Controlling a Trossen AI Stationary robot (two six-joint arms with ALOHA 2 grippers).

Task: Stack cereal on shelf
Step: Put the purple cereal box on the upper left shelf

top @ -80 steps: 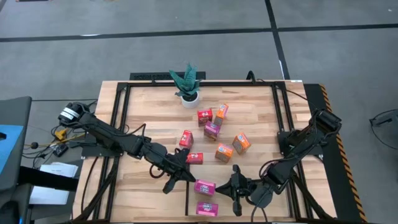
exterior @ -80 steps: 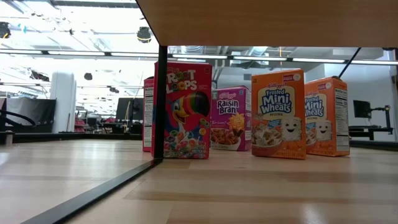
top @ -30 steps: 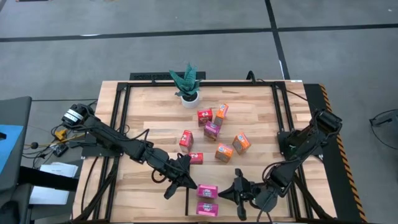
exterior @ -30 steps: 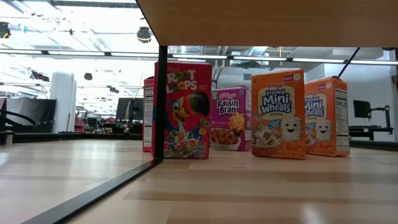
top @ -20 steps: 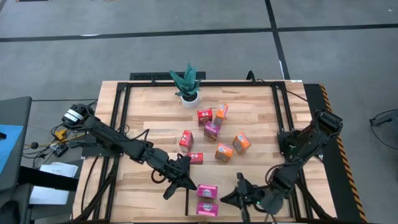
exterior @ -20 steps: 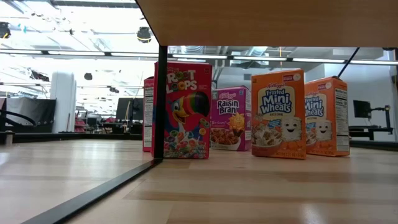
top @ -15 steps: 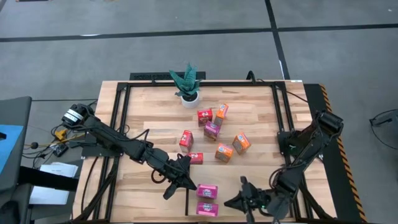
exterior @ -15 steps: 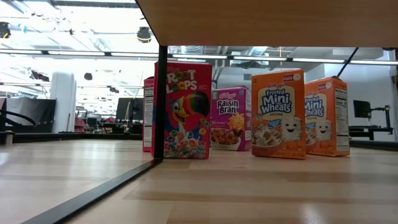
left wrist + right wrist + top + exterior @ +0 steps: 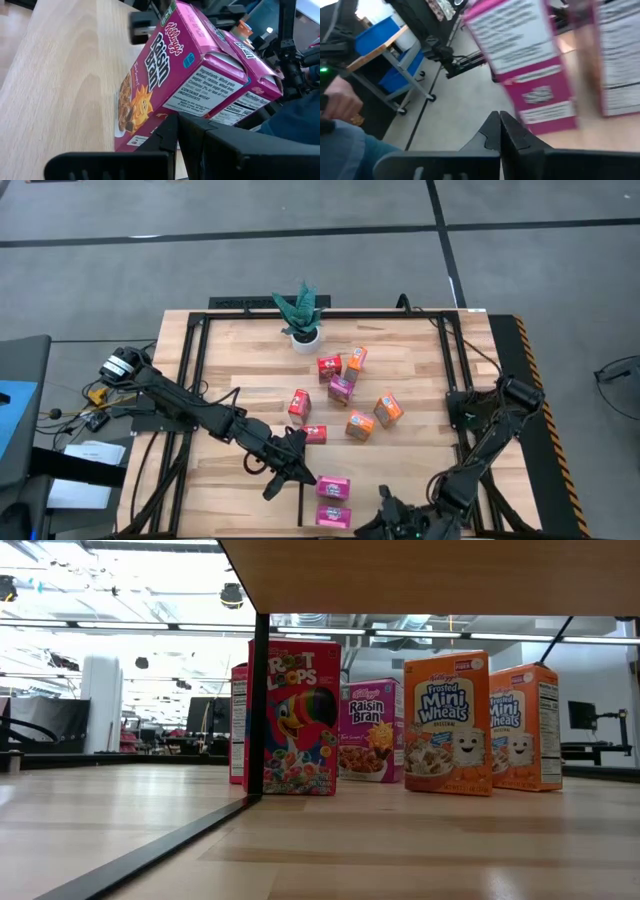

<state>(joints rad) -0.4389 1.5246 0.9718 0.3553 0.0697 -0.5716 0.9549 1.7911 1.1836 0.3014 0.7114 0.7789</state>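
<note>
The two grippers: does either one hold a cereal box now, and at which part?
Neither holds anything. The left gripper is shut beside the magenta boxes; the right gripper is shut at the table's near edge.

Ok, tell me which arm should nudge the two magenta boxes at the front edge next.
Left, probably. The left gripper, jaws shut, sits right beside the upper magenta box, which stands a little apart from the lower magenta box. The right gripper, also shut, is at the table's front edge, farther from them.

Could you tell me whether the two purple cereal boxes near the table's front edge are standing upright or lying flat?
Standing upright. The two purple boxes show their narrow tops to the overhead camera, and the left wrist view shows the near one's front facing sideways.
</note>
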